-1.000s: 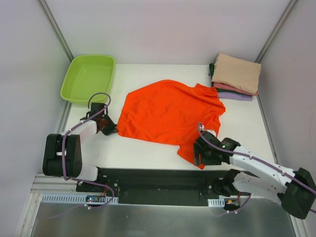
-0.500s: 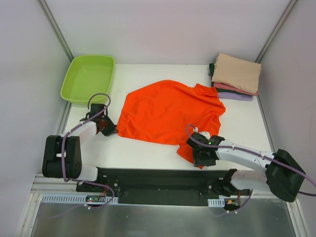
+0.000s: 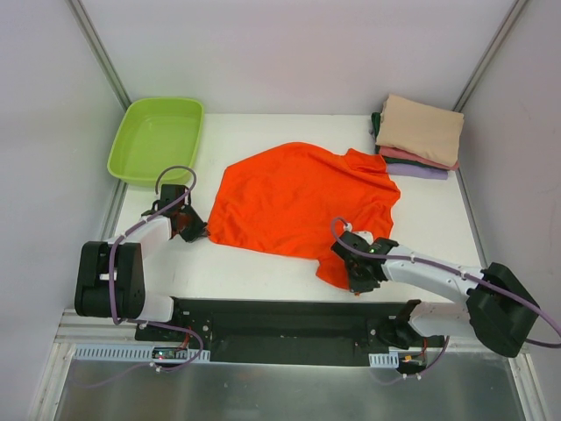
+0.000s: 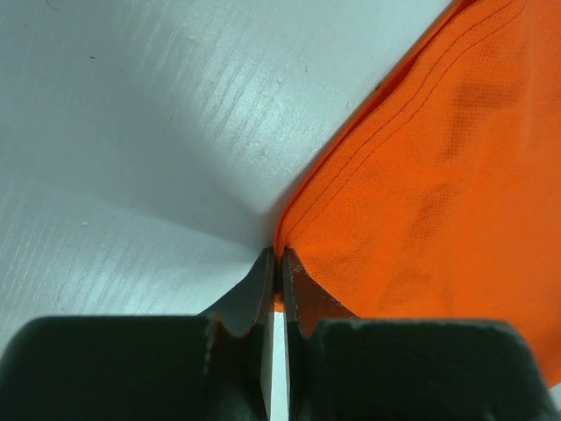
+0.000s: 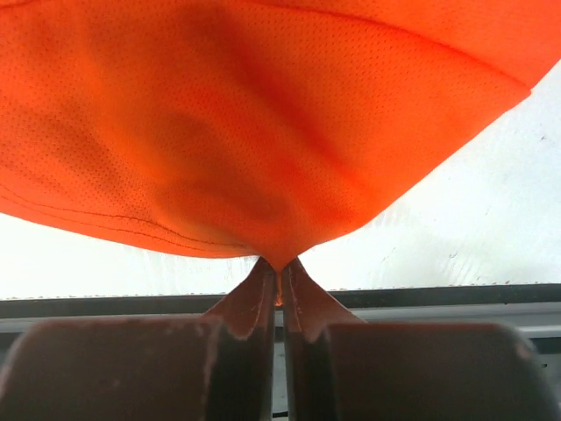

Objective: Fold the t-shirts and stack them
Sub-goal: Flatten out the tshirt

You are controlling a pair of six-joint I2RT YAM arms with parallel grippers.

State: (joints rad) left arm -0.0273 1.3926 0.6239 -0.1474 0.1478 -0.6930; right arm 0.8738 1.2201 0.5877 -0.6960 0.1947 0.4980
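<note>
A bright orange t-shirt (image 3: pixel 298 197) lies spread and rumpled across the middle of the white table. My left gripper (image 3: pixel 190 224) is shut on its near left corner, and the cloth edge (image 4: pixel 289 230) runs up from between the pinched fingertips (image 4: pixel 279 261). My right gripper (image 3: pixel 356 279) is shut on the shirt's near right corner, with orange fabric (image 5: pixel 263 132) bunching into a point at its closed tips (image 5: pixel 279 266). A stack of folded t-shirts (image 3: pixel 419 133), tan on top over salmon-pink, purple and dark green, sits at the back right.
A lime-green plastic tub (image 3: pixel 156 140) stands at the back left corner. The black base rail (image 3: pixel 280 320) runs along the near edge, also seen as a dark strip (image 5: pixel 438 296) below the right gripper. Grey walls close in on both sides.
My right gripper has closed onto the near right corner of the orange t-shirt after shifting slightly left. The left gripper has kept its hold without moving.
</note>
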